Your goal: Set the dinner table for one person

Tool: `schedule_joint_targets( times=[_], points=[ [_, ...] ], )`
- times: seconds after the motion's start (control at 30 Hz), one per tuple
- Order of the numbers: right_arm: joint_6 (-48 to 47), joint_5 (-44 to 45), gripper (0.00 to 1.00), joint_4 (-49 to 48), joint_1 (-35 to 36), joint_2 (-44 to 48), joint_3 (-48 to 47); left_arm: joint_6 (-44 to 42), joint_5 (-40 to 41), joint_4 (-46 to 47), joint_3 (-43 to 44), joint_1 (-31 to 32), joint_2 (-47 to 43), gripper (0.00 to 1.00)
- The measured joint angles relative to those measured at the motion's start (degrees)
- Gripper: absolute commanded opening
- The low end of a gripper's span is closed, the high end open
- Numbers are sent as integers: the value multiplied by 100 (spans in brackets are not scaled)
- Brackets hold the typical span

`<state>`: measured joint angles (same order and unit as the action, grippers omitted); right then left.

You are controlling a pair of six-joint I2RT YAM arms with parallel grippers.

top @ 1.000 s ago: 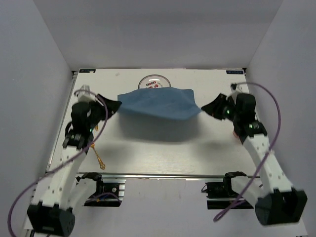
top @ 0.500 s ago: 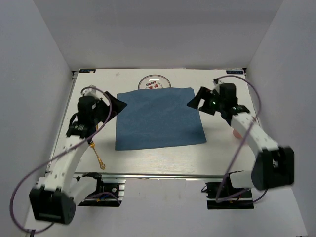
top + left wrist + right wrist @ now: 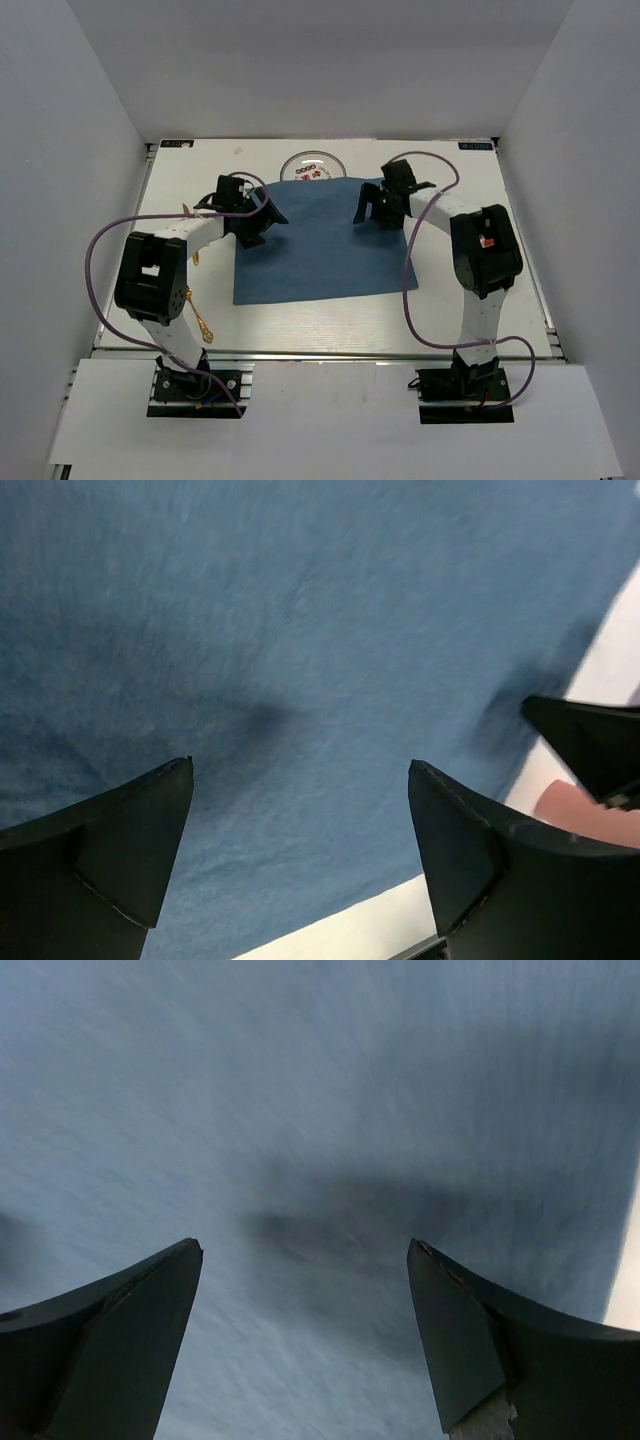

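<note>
Beneath both arms, table point(image 3: 433, 312): white top, seen spanning the view.
Mat point(image 3: 320, 260): blue, spread flat mid-table.
Left gripper point(image 3: 300, 770): fingers held apart over mat.
Right gripper point(image 3: 305, 1245): likewise parted over mat.
Plate point(image 3: 312, 165): placed just behind mat.

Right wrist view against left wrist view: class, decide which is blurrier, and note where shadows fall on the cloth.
Right wrist view: the blue placemat is streaked with motion blur, a dark shadow ahead of the open right gripper. Left wrist view: sharper, texture visible, a smaller shadow ahead of the open left gripper. Top external view: even light.
</note>
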<state>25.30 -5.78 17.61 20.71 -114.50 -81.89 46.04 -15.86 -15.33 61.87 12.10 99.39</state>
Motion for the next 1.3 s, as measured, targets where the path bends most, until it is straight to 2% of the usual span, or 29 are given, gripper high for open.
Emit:
schedule_joint_targets(
  times=[0.23, 0.43, 0.6, 0.73, 0.97, 1.3],
  points=[
    [319, 37, 89, -914, -55, 774, 1613, 210, 284, 22, -420, 247, 105, 98],
    [715, 22, 89, -1978, -57, 1919, 3351, 535, 614, 457, -1263, 483, -533, 98],
    [970, -17, 89, -2371, -55, 2732, 4323, 717, 737, 529, -1910, 680, -1143, 98],
    [1036, 15, 89, -2210, -44, 2874, 4382, 798, 811, 402, -2120, 767, -1412, 98],
    [1204, 44, 89, -2118, -39, 2868, 4347, 824, 931, 70, -1902, 817, -1309, 98],
    [1434, 101, 89, -2227, -39, 2918, 4446, 726, 1163, -658, -726, 778, -374, 98]
  ],
)
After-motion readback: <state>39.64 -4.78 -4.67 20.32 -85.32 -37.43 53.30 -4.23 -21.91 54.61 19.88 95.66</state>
